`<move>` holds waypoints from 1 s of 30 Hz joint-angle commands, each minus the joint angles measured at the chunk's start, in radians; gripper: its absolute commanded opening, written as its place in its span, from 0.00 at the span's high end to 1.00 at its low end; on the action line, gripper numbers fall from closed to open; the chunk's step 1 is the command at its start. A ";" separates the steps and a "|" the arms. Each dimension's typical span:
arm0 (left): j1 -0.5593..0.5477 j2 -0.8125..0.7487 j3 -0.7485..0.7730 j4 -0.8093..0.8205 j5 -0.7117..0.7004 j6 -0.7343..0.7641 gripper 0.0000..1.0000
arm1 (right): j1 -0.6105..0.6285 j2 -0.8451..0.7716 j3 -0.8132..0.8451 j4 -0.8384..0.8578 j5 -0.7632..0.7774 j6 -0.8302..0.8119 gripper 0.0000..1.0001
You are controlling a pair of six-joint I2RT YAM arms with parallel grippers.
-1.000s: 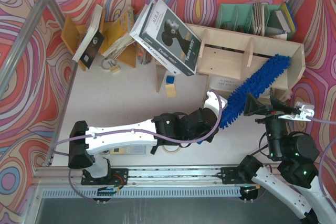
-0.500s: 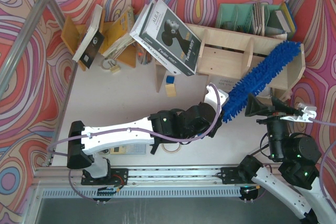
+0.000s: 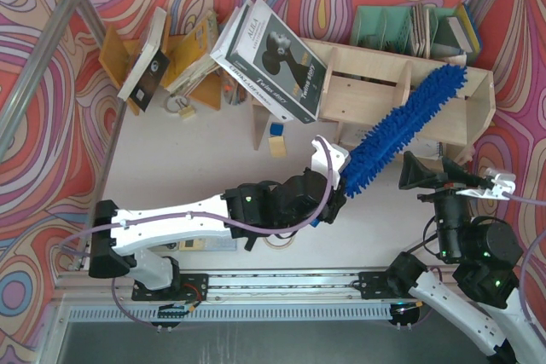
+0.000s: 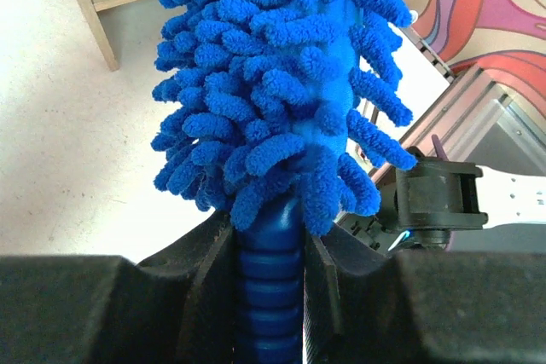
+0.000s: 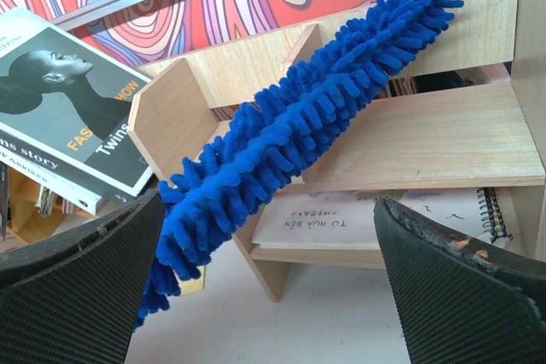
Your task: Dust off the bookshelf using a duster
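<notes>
Duster (image 3: 401, 130): blue, fluffy, likely light and floppy. Best held by stiff ribbed handle (image 4: 269, 296). Left gripper (image 4: 269, 249) jaws clenched there. Head slants across bookshelf (image 3: 367, 91) dividers. Right gripper (image 3: 420, 173) jaws released, empty.

Duster (image 3: 401, 123) across open bookshelf (image 3: 363, 94) compartments

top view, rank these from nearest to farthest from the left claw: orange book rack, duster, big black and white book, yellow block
1. duster, gripped in the left claw, stretching up-right.
2. yellow block, on the table just up-left of the claw.
3. big black and white book, leaning farther back.
4. orange book rack, far back-left corner.
</notes>
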 commanded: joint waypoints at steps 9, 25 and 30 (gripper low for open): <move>0.004 -0.062 0.054 0.097 0.017 -0.009 1.00 | 0.002 -0.021 -0.005 0.029 0.013 -0.015 0.01; 0.084 0.057 0.274 -0.034 0.079 0.036 1.00 | 0.002 -0.016 -0.006 0.028 0.014 -0.015 0.01; 0.136 0.157 0.407 -0.161 0.149 0.018 1.00 | 0.002 -0.023 -0.006 0.026 0.016 -0.011 0.01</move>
